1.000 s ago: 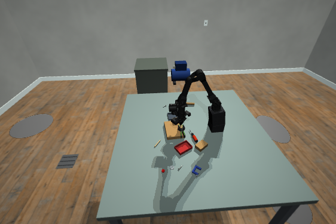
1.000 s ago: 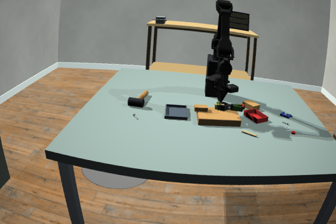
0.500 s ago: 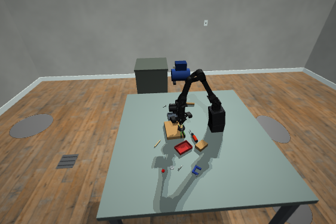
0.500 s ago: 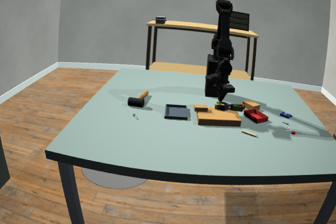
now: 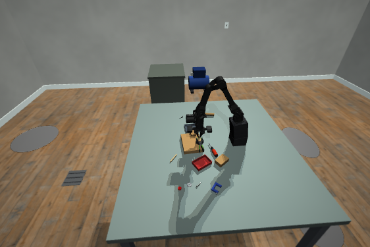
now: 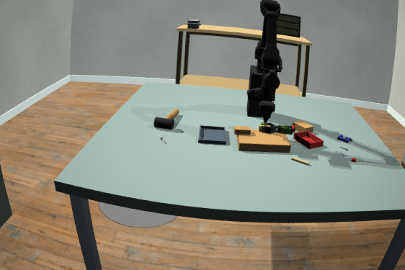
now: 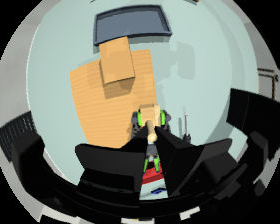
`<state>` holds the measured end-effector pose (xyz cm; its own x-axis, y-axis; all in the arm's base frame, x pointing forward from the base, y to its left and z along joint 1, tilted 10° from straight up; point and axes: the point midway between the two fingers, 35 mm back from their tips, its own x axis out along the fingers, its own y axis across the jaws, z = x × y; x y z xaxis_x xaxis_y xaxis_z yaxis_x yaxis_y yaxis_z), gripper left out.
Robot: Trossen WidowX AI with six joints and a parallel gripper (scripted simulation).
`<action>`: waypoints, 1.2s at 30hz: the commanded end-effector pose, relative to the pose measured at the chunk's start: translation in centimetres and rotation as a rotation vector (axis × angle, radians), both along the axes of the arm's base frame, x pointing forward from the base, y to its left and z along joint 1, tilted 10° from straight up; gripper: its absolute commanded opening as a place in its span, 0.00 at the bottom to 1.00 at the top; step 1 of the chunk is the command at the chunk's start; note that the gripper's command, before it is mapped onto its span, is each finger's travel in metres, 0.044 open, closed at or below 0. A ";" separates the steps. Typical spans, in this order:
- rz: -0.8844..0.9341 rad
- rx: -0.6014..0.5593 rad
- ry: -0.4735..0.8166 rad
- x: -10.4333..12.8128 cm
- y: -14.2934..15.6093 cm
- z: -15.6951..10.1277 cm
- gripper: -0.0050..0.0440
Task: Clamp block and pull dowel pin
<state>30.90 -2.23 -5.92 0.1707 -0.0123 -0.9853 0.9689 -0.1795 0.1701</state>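
The wooden board (image 5: 189, 146) (image 6: 264, 142) (image 7: 106, 112) lies on the table. The spring clamp (image 5: 201, 147) (image 6: 286, 129) (image 7: 152, 151) rests at its edge, its green-padded jaws on both sides of pale wood, where the small block (image 7: 150, 108) shows. Which part of that wood is the bench stop, I cannot tell. My gripper (image 5: 199, 136) (image 6: 266, 122) (image 7: 150, 129) points down just above the jaws, shut on the dowel pin (image 7: 152, 137). The pin's round end shows between the fingertips. Its lower end and the hole are hidden, as is any tilt of the block.
A larger wooden piece (image 6: 242, 130) (image 7: 116, 60) stands at the board's other end, near a dark tray (image 6: 212, 142). A red tray (image 6: 315, 144), a screwdriver (image 5: 214, 151) and another wooden block (image 5: 221, 160) lie near the clamp. A loose stick (image 6: 300, 161) and a mallet (image 6: 163, 123) lie farther out.
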 end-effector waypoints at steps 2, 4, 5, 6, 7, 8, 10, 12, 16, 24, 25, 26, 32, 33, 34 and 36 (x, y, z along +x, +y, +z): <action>-0.152 0.027 -0.004 0.0 0.0 0.2 0.10; -0.211 0.037 -0.005 0.0 0.0 0.2 0.10; -0.240 0.042 -0.005 0.0 0.0 0.2 0.10; -0.270 0.047 -0.005 0.0 0.0 0.2 0.10; -0.270 0.047 -0.005 0.0 0.0 0.2 0.10; -0.270 0.047 -0.005 0.0 0.0 0.2 0.10; -0.332 0.058 -0.006 0.0 0.0 0.2 0.10; -0.378 0.066 -0.007 0.0 0.0 0.2 0.10; -0.459 0.080 -0.008 0.0 0.0 0.2 0.10; -0.527 0.092 -0.008 0.0 0.0 0.2 0.10; -0.527 0.092 -0.008 0.0 0.0 0.2 0.10; -0.527 0.092 -0.008 0.0 0.0 0.3 0.10; -0.505 0.088 -0.008 0.0 0.0 0.3 0.10; -0.501 0.087 -0.008 0.0 0.0 0.3 0.10; -0.492 0.086 -0.008 0.0 0.0 0.3 0.10; -0.455 0.079 -0.008 0.0 0.0 0.3 0.10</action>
<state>30.87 -2.22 -5.85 0.1697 -0.0120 -0.9854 0.7644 -0.6296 0.1393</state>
